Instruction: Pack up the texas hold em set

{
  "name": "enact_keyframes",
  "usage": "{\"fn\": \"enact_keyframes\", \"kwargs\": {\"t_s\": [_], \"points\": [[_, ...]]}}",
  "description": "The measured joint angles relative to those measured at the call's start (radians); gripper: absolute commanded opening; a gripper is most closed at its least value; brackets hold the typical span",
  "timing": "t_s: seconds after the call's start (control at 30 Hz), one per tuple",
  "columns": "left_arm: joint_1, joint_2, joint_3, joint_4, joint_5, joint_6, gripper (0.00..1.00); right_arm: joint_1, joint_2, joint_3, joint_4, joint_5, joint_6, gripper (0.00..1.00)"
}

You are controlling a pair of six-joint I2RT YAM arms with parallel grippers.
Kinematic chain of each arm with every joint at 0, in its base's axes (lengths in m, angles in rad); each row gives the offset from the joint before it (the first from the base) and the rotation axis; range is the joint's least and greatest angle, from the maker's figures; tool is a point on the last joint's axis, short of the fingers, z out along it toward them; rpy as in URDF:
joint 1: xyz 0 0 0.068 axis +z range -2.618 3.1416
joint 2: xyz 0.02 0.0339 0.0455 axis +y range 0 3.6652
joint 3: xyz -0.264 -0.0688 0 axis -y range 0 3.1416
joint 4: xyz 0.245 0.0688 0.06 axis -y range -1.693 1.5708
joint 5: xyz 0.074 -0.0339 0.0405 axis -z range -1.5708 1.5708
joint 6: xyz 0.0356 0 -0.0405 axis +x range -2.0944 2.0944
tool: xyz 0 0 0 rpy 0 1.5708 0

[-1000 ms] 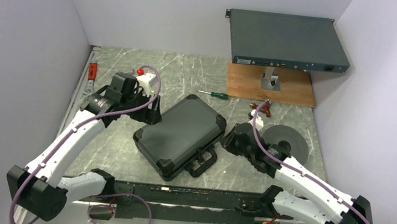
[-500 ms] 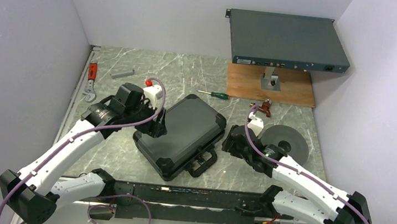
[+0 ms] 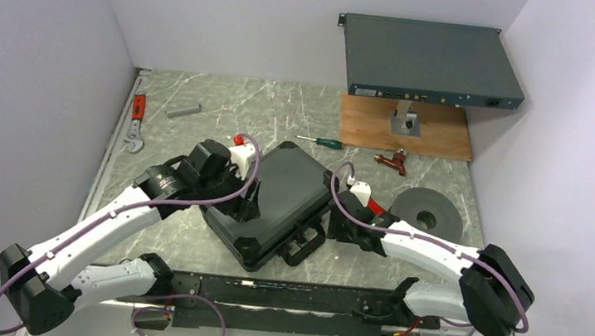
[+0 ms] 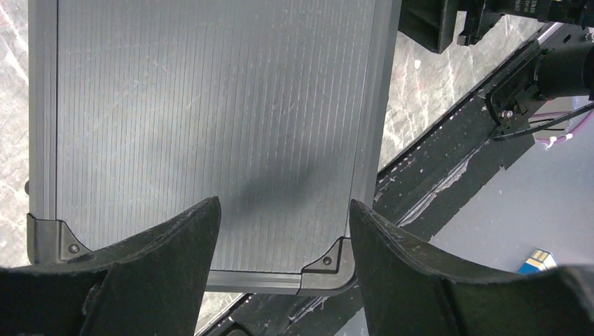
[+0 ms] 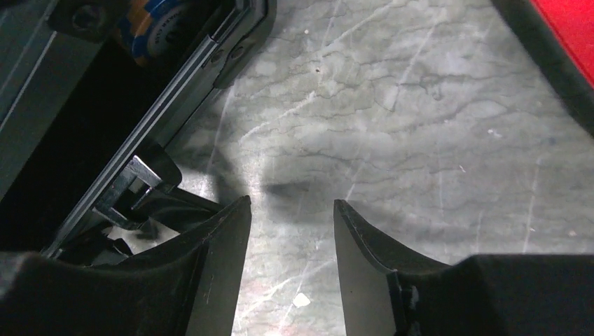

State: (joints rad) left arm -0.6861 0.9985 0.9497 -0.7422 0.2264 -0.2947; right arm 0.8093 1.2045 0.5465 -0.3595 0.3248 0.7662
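Observation:
The black briefcase lies shut or nearly shut, skewed at mid-table, handle toward the near edge. My left gripper hovers over its left part, open and empty; the left wrist view shows the ribbed lid between its fingers, with my left gripper above the near corner. My right gripper is open beside the case's right side, low over bare marble. In the right wrist view, a latch and an orange-and-blue chip stack show at the case's edge. The dice and blue button are hidden.
A green-handled screwdriver, a red-brown tap and a large grey disc lie right of the case. A wooden board and grey equipment box are at the back. A wrench and grey cylinder lie far left.
My left gripper has moved right and nearer, from the case's left edge to over the lid. My right gripper has moved down and slightly nearer along the case's right side.

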Motion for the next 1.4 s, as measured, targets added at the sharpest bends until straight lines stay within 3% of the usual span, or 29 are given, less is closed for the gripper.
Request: {"fn": "enact_keyframes", "kwargs": {"t_s": [0.73, 0.97, 1.23, 1.4], "points": [[-0.077, 0.067, -0.034, 0.089, -0.049, -0.067, 0.68, 0.034, 0.142, 0.010, 0.248, -0.175, -0.065, 0.46], [-0.078, 0.073, -0.054, 0.087, -0.082, -0.069, 0.53, 0.051, 0.129, 0.023, 0.217, -0.169, -0.062, 0.50], [-0.077, 0.054, -0.090, 0.103, -0.122, -0.087, 0.28, 0.059, -0.067, 0.010, 0.117, -0.135, -0.063, 0.50], [-0.077, 0.019, -0.168, 0.160, -0.118, -0.116, 0.18, 0.059, -0.124, -0.001, 0.088, -0.125, -0.060, 0.50]]}}
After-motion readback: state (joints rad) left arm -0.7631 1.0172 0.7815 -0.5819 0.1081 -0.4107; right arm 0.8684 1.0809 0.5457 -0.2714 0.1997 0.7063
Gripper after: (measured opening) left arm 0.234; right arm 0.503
